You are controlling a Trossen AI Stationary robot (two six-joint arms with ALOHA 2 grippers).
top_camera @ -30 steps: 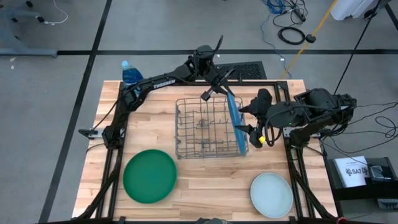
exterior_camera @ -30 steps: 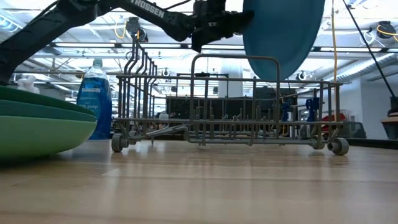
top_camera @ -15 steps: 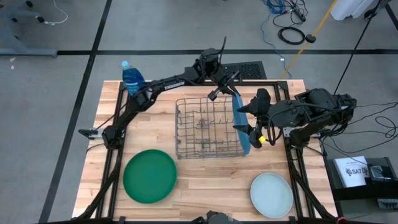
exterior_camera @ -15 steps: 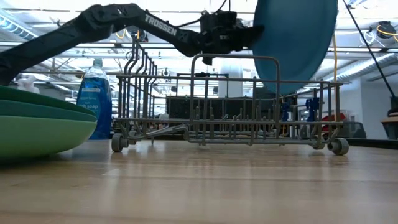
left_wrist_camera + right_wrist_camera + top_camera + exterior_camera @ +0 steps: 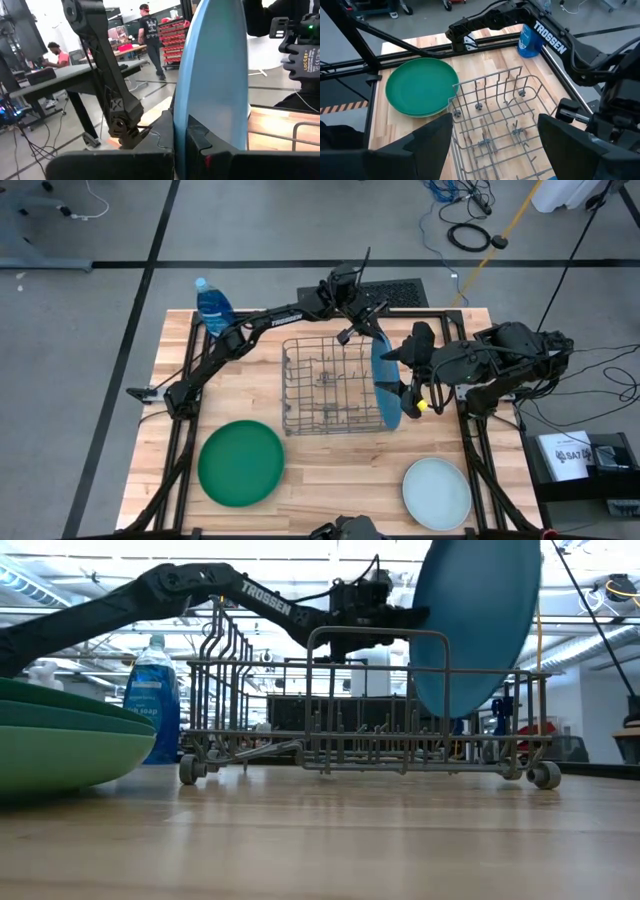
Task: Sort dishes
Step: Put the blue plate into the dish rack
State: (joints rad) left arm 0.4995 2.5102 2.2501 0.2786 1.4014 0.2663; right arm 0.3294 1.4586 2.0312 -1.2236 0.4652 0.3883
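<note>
surface [image 5: 330,470]: green plates [image 5: 240,463] stacked, mint plate [image 5: 436,491] flat | rack [image 5: 330,390]: no dishes seated inside | blue plate [image 5: 386,385] on edge above rack's right side, long axis front-to-back | left hand [image 5: 365,330] clamped on its rim | right hand [image 5: 400,370] wide open, holding nothing

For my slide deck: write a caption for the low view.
Left gripper holds the blue plate upright over the wire rack's end; stacked green plates wait nearby.
</note>
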